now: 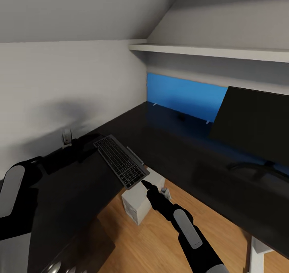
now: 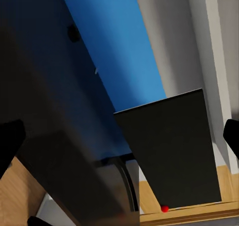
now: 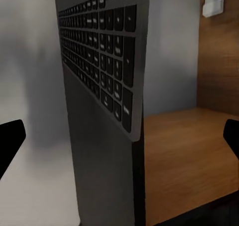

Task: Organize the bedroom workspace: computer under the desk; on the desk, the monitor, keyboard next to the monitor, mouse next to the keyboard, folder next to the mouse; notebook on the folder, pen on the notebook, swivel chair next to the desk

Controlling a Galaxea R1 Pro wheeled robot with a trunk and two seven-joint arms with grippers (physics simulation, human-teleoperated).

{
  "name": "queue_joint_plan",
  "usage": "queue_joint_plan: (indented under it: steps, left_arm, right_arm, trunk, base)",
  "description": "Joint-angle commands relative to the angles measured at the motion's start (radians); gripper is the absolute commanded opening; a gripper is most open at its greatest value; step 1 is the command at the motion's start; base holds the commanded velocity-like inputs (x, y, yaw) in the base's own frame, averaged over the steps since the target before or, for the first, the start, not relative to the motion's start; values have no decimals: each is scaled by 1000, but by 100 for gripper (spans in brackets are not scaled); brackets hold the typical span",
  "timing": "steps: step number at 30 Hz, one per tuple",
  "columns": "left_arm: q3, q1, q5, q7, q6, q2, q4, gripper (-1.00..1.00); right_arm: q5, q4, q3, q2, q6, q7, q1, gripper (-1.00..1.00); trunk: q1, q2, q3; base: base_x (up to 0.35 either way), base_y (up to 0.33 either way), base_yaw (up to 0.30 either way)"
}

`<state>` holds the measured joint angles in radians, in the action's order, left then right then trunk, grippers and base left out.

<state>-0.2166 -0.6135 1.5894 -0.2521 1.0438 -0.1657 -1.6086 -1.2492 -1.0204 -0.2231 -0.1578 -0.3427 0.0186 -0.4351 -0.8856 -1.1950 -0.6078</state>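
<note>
The keyboard (image 3: 107,86) runs through the middle of the right wrist view, its dark grey keys with pale lettering facing the camera at a steep slant and its plain dark edge running along beside the rows of keys. The right pincer (image 3: 119,143) stands spread wide, one black fingertip (image 3: 10,141) on either side of the keyboard and well apart from it. Beyond the keyboard lie a wood floor (image 3: 184,156) and a grey wall (image 3: 30,61).
</note>
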Motion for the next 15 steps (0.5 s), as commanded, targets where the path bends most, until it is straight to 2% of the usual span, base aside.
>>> queue_joint_plan:
  steps: [1, 7, 15]
  left_arm:
    - [-1, -1, 11, -10, 3, -1, -1, 100]
    - [-1, 0, 11, -10, 3, -1, -1, 100]
    - [-1, 0, 10, -8, 3, -1, -1, 100]
  right_arm:
    - [-5, 12, 1, 0, -3, 4, -6, 100]
    - [-5, 56, 1, -1, -2, 43, -20, 100]
    - [-4, 83, 1, -2, -1, 86, -27, 100]
  trunk:
    - [0, -1, -1]
    - [0, -1, -1]
    - [0, -1, -1]
  base:
    - [9, 0, 0]
    - [56, 0, 0]
    - [214, 26, 0]
